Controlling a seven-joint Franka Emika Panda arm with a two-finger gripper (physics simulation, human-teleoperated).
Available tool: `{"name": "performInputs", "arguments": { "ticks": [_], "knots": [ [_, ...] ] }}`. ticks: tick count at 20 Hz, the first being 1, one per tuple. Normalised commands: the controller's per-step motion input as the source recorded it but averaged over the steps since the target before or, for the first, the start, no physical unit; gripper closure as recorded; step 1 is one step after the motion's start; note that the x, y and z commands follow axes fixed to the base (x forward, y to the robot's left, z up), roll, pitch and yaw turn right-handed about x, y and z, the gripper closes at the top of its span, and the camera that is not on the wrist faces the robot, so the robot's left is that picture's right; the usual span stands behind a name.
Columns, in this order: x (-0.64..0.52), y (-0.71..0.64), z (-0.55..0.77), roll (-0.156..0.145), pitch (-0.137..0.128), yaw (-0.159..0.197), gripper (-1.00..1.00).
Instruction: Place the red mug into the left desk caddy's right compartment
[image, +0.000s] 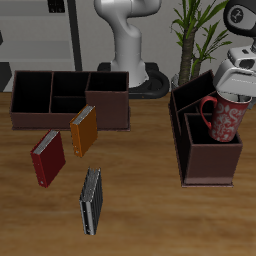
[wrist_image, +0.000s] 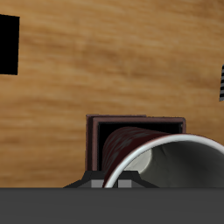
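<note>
Claw (image: 226, 92) clamped on the red mug (image: 222, 118), holding it tilted just above the front compartment of the right desk caddy on the worktop (image: 150, 210).

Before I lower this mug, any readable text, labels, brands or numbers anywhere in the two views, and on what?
No readable text in either view.
Red mug: only a pale swirly pattern, no letters.
Left desk caddy and the other caddy: plain dark sides.
Three books on the table, red, orange and dark: covers show no legible title; too small to tell.
Hand: no visible marking.
</note>
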Motion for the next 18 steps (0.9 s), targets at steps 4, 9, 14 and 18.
{"name": "performInputs", "arguments": {
  "ticks": [4, 9, 14, 18],
  "knots": [
    [-0.03, -0.10, -0.21, -0.015, 0.038, -0.028, 1.00],
    [-0.05, 0.05, -0.36, 0.027, 0.060, -0.032, 1.00],
    [0.07, -0.08, -0.23, -0.011, 0.030, -0.007, 1.00],
    [0.02, 0.01, -0.22, -0.013, 0.029, -0.027, 1.00]
  ]
}}
